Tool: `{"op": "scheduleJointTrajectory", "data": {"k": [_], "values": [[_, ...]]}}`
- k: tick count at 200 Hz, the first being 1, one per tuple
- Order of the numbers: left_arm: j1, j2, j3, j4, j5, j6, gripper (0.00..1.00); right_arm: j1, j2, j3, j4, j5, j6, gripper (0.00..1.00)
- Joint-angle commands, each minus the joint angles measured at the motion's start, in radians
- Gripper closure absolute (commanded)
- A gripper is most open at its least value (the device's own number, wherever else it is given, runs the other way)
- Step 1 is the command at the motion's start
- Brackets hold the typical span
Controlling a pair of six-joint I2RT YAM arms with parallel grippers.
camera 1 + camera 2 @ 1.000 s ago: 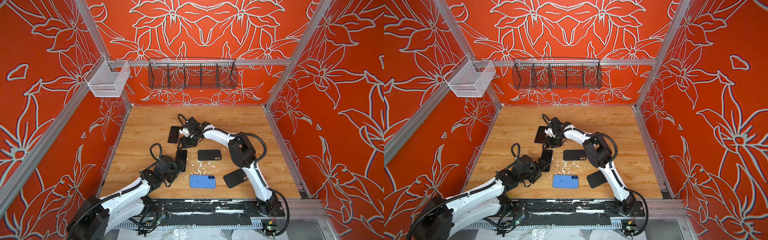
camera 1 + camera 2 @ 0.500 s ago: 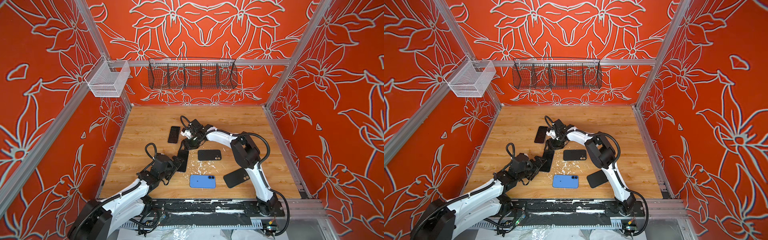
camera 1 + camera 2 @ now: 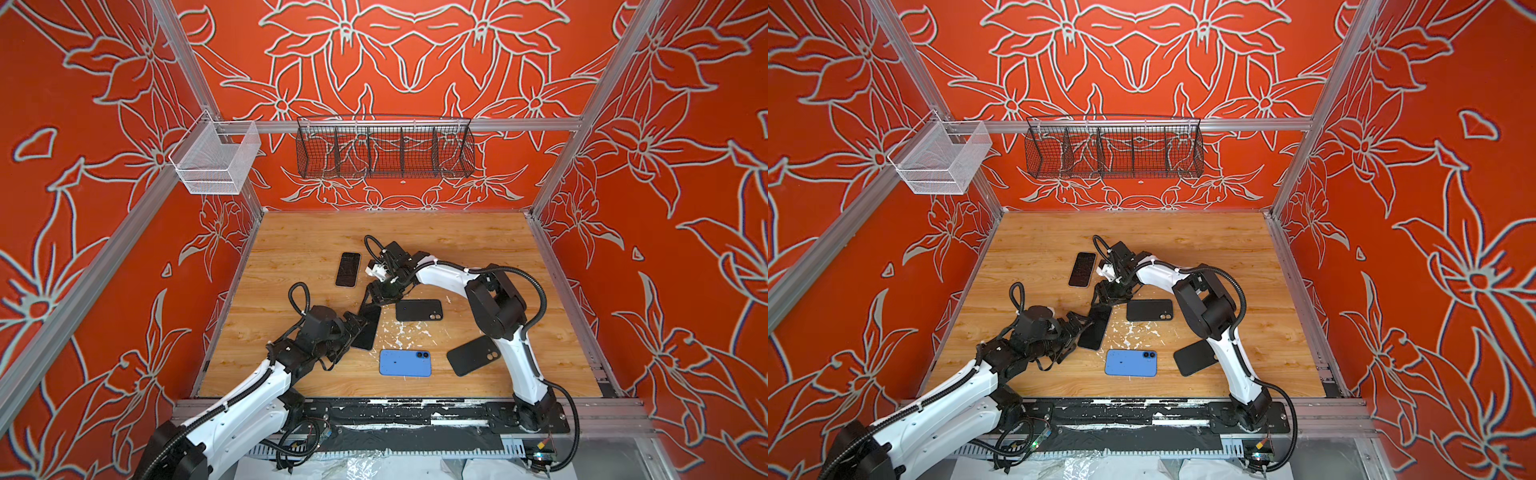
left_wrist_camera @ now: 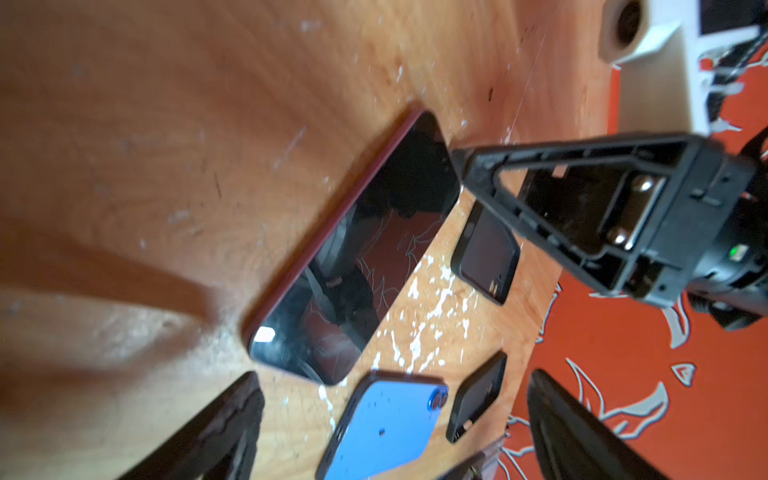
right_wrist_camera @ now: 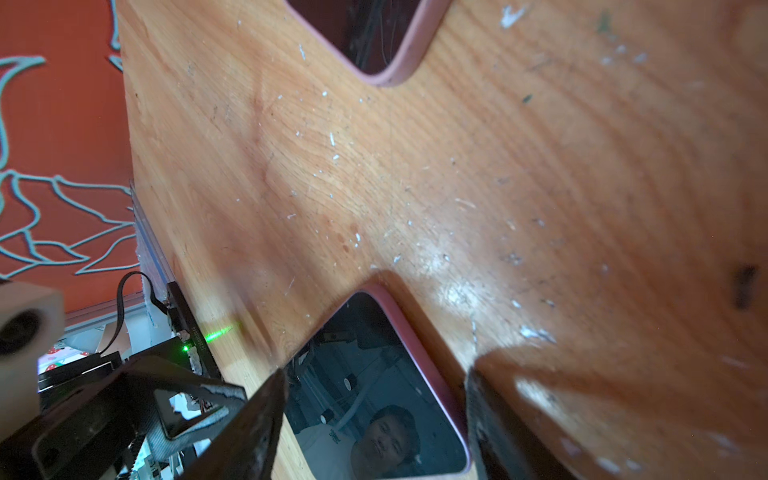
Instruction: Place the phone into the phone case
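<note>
Between orange floral walls (image 3: 415, 62), phone (image 3: 368, 328) lies on table (image 3: 415, 237).

The table (image 3: 478, 249) is pale grained wood, scuffed and flecked white at mid-frame. The phone (image 4: 357, 257) has a glossy, mirror-like glass face and a smooth red rim. The blue case (image 3: 405, 363) and black case (image 3: 417, 310) look matt. The basket (image 3: 384, 151) at upper centre is black metal wire.
</note>
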Motion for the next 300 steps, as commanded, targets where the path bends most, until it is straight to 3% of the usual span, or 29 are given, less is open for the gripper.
{"op": "scheduleJointTrajectory", "data": {"k": [1,61,84,159,216,300], "values": [[-0.003,0.026,-0.016,-0.061,0.129,-0.062,0.03,0.002,0.033,0.025,-0.069,0.032,0.020,0.30],[-0.030,0.232,-0.062,0.224,0.127,-0.123,0.03,0.002,0.029,0.018,-0.058,0.032,0.038,0.31],[-0.030,0.271,-0.043,0.246,0.095,-0.101,0.03,0.002,0.022,0.005,-0.053,0.027,0.039,0.30],[0.002,0.132,-0.096,0.198,-0.106,-0.013,0.03,0.002,-0.003,-0.069,-0.053,-0.007,0.026,0.32],[0.054,0.170,-0.119,0.317,-0.078,0.053,0.03,0.009,-0.026,-0.128,-0.024,-0.054,0.047,0.34],[0.101,0.230,-0.098,0.354,-0.070,0.155,0.03,0.015,-0.071,-0.213,0.076,-0.129,0.078,0.34]]}}
